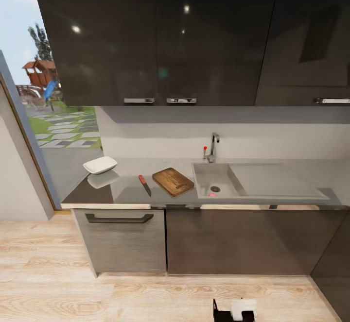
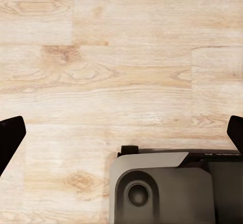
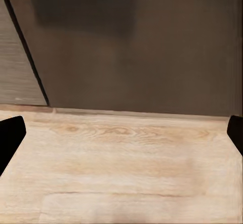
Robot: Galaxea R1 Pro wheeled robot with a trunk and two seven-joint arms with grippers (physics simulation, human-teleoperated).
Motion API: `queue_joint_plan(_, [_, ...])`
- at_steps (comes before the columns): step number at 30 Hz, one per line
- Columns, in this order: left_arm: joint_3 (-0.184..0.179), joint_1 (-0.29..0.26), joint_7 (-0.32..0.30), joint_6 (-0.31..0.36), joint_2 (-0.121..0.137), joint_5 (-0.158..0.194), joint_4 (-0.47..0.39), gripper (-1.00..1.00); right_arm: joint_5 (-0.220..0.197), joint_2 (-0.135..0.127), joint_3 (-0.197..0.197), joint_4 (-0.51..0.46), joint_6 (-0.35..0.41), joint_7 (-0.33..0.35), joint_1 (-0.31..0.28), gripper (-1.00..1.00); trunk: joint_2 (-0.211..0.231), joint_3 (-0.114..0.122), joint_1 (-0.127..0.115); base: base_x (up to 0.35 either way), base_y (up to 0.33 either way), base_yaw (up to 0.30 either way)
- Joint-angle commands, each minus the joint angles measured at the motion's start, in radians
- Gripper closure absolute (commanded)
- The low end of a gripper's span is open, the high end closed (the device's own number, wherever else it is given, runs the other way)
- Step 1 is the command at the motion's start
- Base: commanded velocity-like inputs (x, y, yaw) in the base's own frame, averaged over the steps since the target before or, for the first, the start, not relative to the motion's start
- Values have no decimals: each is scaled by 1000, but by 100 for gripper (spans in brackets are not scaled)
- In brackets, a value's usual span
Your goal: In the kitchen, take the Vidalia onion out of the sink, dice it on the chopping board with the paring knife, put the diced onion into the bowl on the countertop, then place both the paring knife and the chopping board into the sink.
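Something pinkish, perhaps the onion [image 1: 212, 194], lies in the sink [image 1: 204, 172], well beyond both wide-open, empty grippers: left gripper [image 2: 121, 133] over floor [image 2: 126, 57], right gripper [image 3: 121, 133] facing cabinets [image 3: 142, 46].

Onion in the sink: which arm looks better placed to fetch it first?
Probably the right. The sink sits right of centre on the countertop, with a pinkish item, likely the onion, near the drain. Both grippers are open and low over the floor, so the advantage is slight.
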Motion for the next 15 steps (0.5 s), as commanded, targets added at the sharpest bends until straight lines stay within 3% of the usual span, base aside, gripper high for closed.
queue_joint_plan(1, [1, 0, 0, -3, 0, 1, 1, -100, 10, 8, 1, -68, 55, -9, 0, -100, -1, 0, 0, 0, 0, 0])
queue_joint_plan(5, [1, 0, 1, -2, 0, 1, 1, -100, 11, 32, 1, -250, 209, -12, -5, -100, -1, 0, 0, 0, 0, 0])
queue_joint_plan(7, [1, 0, 2, -2, 1, 1, 1, -100, 12, 47, 3, -353, 336, -19, -49, -100, -1, 0, 0, 0, 0, 0])
queue_joint_plan(14, [1, 0, 2, -2, 0, 1, 1, -100, 10, 56, 7, -396, 659, -47, -378, -100, -1, 0, 0, 0, 0, 0])
queue_joint_plan(15, [1, 0, 2, -2, 0, 1, 1, -100, 10, 56, 7, -396, 671, -49, -398, -100, -1, 0, 0, 0, 0, 0])
